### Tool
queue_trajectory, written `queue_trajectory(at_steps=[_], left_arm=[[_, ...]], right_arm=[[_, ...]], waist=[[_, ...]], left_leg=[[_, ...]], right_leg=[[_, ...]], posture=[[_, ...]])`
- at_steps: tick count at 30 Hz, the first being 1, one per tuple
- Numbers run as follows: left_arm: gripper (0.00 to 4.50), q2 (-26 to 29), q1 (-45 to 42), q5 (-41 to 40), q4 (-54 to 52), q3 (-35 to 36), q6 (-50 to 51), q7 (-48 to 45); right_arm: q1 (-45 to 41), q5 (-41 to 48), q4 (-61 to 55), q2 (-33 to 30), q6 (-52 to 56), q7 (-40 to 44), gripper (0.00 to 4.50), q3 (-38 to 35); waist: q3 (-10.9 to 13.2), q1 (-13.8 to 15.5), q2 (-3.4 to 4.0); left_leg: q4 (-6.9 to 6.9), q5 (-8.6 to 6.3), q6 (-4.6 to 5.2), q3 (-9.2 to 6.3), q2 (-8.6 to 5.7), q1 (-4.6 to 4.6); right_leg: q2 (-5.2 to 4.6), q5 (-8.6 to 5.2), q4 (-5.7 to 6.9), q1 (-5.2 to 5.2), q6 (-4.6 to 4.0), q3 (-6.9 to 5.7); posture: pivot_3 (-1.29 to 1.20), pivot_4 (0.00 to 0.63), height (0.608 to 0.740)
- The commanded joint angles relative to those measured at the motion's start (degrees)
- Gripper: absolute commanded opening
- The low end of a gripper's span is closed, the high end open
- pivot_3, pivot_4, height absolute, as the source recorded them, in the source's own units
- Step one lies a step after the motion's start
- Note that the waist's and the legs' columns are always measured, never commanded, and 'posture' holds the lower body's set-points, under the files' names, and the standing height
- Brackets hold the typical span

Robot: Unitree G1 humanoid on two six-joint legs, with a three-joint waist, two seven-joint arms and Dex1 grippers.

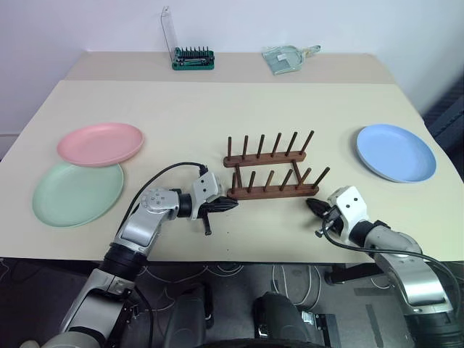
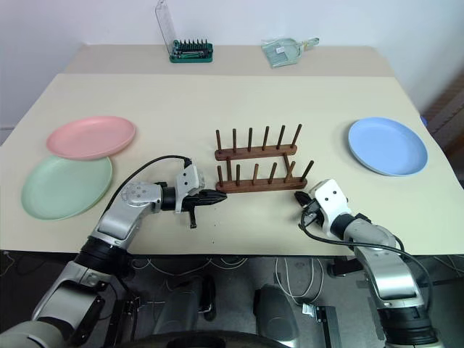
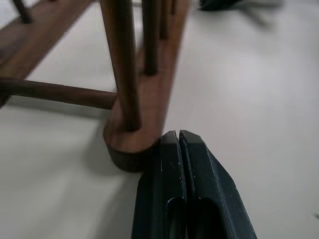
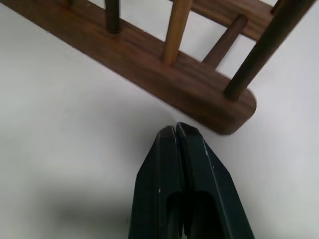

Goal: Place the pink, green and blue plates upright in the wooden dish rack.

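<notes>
Looking down from the head camera, the wooden dish rack [image 1: 270, 172] is seen near the middle of the table [image 1: 217, 109], empty, with the pink plate [image 1: 100, 143] overlapping the green plate [image 1: 76, 193] off to the left and the blue plate [image 1: 395, 152] well apart on the right, so none of the three has been racked yet. The left gripper [image 1: 226, 205] is moving right at the rack's near-left end and the right gripper [image 1: 313, 205] just off its near-right end, both pressed shut with nothing pinched. A green rack of tool bits [image 1: 193, 58] and a clear packet [image 1: 286, 57] are left at the far edge, out of the way. From the left wrist view, the closed fingers [image 3: 172, 164] are shown touching, or as good as touching, the rounded end of the near rail. From the right wrist view, the shut fingers [image 4: 172, 149] are moving just short of the other rail end, a sliver of table between. Probably the rack is being bracketed from both ends so it can be nudged or squared up before plates get fetched, with shut jaws used as blunt pushers.
</notes>
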Motion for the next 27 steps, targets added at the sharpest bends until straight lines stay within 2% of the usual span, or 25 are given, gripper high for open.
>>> queue_trajectory(at_steps=[1, 9, 17, 21, 27], left_arm=[[0.05, -0.62, -0.42, 0.31, 1.48, 2.28, -0.62, 3.97], [0.05, -2.3, -2.99, 1.26, 7.05, 3.23, -3.77, 9.05], [0.05, -2.4, -4.51, 1.1, 9.86, 3.1, -5.52, 9.06], [0.05, -1.38, -3.78, -0.12, 8.3, 3.76, -5.18, 7.61], [0.05, 3.54, 1.21, -8.52, -2.83, 8.5, 0.7, 1.53]], right_arm=[[-2.46, -1.46, 2.99, 1.71, -1.5, -1.8, 0.01, 0.65], [-8.27, -3.2, 8.36, 3.16, -4.02, -2.07, 0.01, 2.07], [-11.43, -3.96, 11.58, 3.17, -6.1, -1.81, 0.01, 2.38], [-9.53, -2.45, 8.53, 2.29, -6.08, -0.02, 0.01, 1.56], [-2.73, 4.43, -5.82, -1.43, -1.21, 6.12, 0.01, -1.07]], waist=[[0.0, -0.07, 0.0], [0.0, 0.02, 0.0], [0.0, 0.1, 0.0], [0.0, 0.09, 0.0], [0.02, 0.0, 0.02]], left_leg=[[0.02, 0.02, -0.03, 0.0, 0.0, 0.0], [0.06, 0.08, -0.14, 0.0, 0.0, 0.02], [0.06, 0.11, -0.18, 0.02, -0.01, 0.01], [0.05, 0.11, -0.19, 0.02, -0.01, 0.0], [-0.03, 0.11, -0.19, 0.02, 0.0, -0.05]], right_leg=[[0.0, 0.0, 0.0, 0.01, 0.0, 0.0], [0.0, 0.0, 0.03, 0.03, 0.01, 0.0], [0.0, 0.0, 0.03, 0.02, 0.01, -0.01], [0.0, 0.0, 0.03, 0.02, 0.01, -0.01], [-0.02, 0.0, -0.02, -0.04, 0.01, 0.0]], posture=[[0.0, 0.15, 0.732], [0.0, 0.15, 0.732], [0.0, 0.15, 0.732], [0.0, 0.15, 0.732], [0.0, 0.15, 0.732]])
